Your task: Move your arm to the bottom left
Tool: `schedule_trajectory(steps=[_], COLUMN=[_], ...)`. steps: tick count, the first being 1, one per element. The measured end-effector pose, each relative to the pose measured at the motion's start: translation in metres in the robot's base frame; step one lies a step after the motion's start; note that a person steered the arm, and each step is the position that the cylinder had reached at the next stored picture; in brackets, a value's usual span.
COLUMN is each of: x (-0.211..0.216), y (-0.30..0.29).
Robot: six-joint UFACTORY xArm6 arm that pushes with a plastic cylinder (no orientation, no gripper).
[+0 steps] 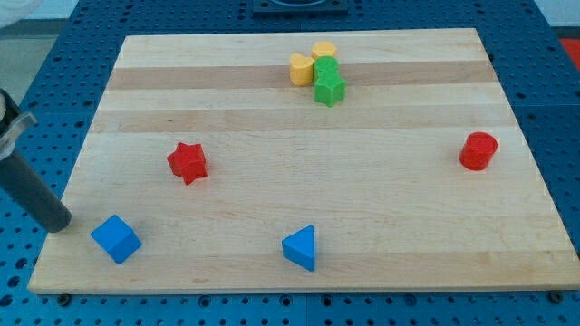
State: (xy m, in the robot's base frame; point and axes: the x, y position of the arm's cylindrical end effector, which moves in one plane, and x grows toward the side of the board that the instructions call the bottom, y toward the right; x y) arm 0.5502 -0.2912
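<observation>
My tip [60,225] sits at the left edge of the wooden board [272,181], close to the bottom-left corner, with the dark rod slanting up and away toward the view's left until it runs out of frame. The rod carries no jaws, so there is nothing on it to spread or pinch; it ends in a plain blunt end resting just at the board's rim.

The nearest block is the blue cube [116,239], just to the right of the tip and slightly lower, near but apart from it. The red star [188,162] lies farther right and higher, toward the middle of the left half.

Eight blocks show in all. Two are blue: the cube, and a blue triangular prism [301,247] near the middle of the bottom edge. Two are red: the star, and a red cylinder [478,150] close to the right edge. Two are yellow and two green, packed together near the top edge: a yellow pentagon-like block [301,69], a yellow cylinder [324,50], a green cylinder [326,67], and a green star [330,89], each touching its neighbours.

The board lies on a blue perforated table [562,136].
</observation>
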Motion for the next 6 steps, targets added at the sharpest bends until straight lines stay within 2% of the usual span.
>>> schedule_trajectory(steps=[4, 5, 6], x=[0.067, 0.067, 0.066], y=[0.029, 0.072, 0.086])
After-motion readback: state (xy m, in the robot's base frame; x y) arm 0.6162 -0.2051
